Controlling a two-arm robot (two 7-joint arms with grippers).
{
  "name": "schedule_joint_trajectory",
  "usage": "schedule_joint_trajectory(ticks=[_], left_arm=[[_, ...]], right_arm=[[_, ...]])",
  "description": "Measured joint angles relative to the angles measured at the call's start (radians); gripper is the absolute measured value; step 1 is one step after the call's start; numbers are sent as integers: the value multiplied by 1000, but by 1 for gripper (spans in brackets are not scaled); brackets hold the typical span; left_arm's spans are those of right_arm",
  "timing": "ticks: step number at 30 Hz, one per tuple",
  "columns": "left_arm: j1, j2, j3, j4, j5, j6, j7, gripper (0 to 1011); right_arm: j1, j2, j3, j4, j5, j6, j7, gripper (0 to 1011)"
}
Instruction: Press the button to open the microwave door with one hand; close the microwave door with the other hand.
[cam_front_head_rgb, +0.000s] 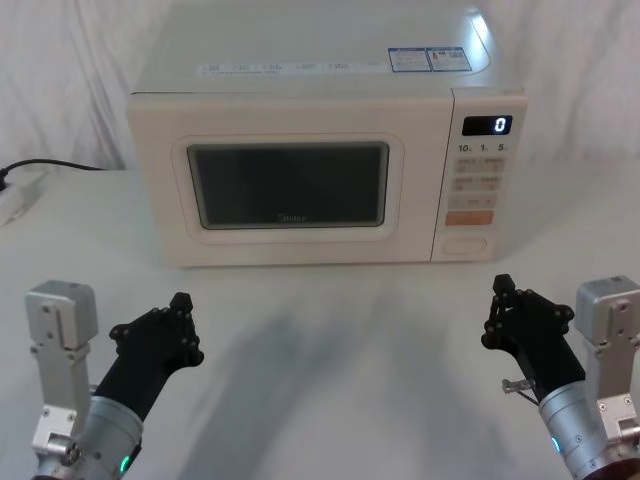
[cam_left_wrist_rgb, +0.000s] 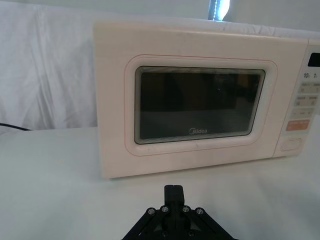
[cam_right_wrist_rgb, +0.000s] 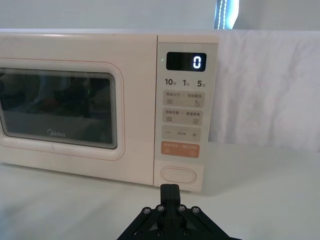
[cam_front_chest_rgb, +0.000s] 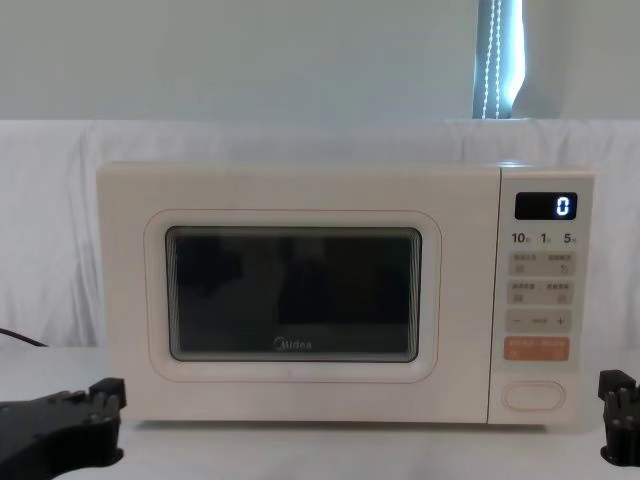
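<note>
Microwave door (cam_front_head_rgb: 290, 185): shut flush; contents behind the dark window cannot be told.
Button (cam_front_head_rgb: 465, 244): lowest on control panel (cam_front_head_rgb: 478, 185), untouched.
Left end effector (cam_front_head_rgb: 180, 318): fingers together, above desk (cam_front_head_rgb: 330, 360), gripping nothing.
Right end effector (cam_front_head_rgb: 500, 305): fingers together, empty, near button.

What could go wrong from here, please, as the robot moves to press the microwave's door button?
1. The button sits directly below the orange key; the right gripper, back from the panel, could hit that key instead if it goes in high.
2. The microwave door is shut. When it springs open it may swing toward the left gripper, which waits low in front of that side.
3. A hard push might slide the microwave on the white table.
</note>
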Motion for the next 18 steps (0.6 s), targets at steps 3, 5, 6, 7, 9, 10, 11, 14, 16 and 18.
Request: schedule_joint_trajectory(ticks=[3, 5, 6, 7, 9, 10, 11, 14, 16, 18], left_arm=[[5, -1, -6, 1, -1, -17, 0, 0], [7, -1, -9, 2, -1, -26, 0, 0], [7, -1, -9, 2, -1, -26, 0, 0], [7, -1, -9, 2, -1, -26, 0, 0], [6, -1, -8, 2, -1, -25, 0, 0], [6, -1, -8, 2, -1, -24, 0, 0], [6, -1, -8, 2, -1, -23, 0, 0], [5, -1, -7, 2, -1, -22, 0, 0], [5, -1, -7, 2, -1, -20, -1, 0], [4, -1, -6, 2, -1, -19, -1, 0]], right_arm=[[0, 0, 0, 0, 0, 0, 0, 0], [0, 0, 0, 0, 0, 0, 0, 0], [0, 0, 0, 0, 0, 0, 0, 0], [0, 0, 0, 0, 0, 0, 0, 0], [0, 0, 0, 0, 0, 0, 0, 0], [0, 0, 0, 0, 0, 0, 0, 0], [0, 0, 0, 0, 0, 0, 0, 0], [0, 0, 0, 0, 0, 0, 0, 0], [0, 0, 0, 0, 0, 0, 0, 0], [0, 0, 0, 0, 0, 0, 0, 0]])
